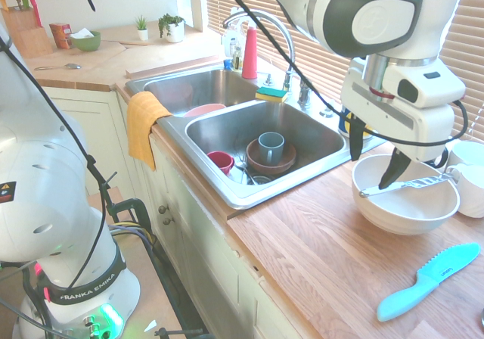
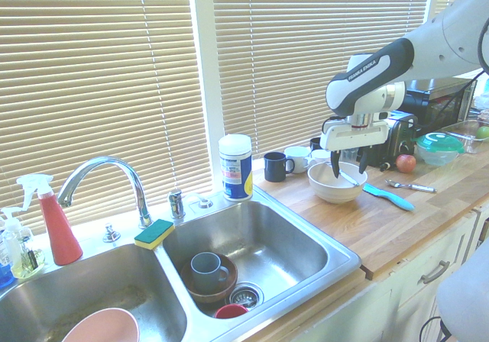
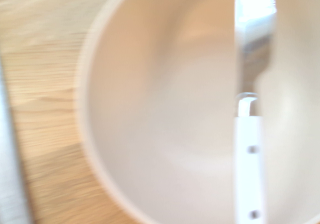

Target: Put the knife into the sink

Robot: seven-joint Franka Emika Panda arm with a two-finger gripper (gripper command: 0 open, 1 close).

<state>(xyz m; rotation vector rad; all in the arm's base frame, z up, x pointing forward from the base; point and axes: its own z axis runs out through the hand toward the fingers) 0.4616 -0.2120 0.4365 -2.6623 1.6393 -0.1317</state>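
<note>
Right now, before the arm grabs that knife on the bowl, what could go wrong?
The knife sits at the bowl, so the open tool might catch the rim or tip it. A white mug stands close beside the bowl and could get bumped. Later, the knife might clatter against the gray mug in the sink.

pale slatted blinds [image 2: 92, 67] cover the windows behind the wooden tabletop [image 1: 295, 256]; cream cabinets [image 1: 204, 248] stand beneath it. bright, washed-out light fills the room, and a pale wall [image 1: 113, 2] rises beyond the corner.
</note>
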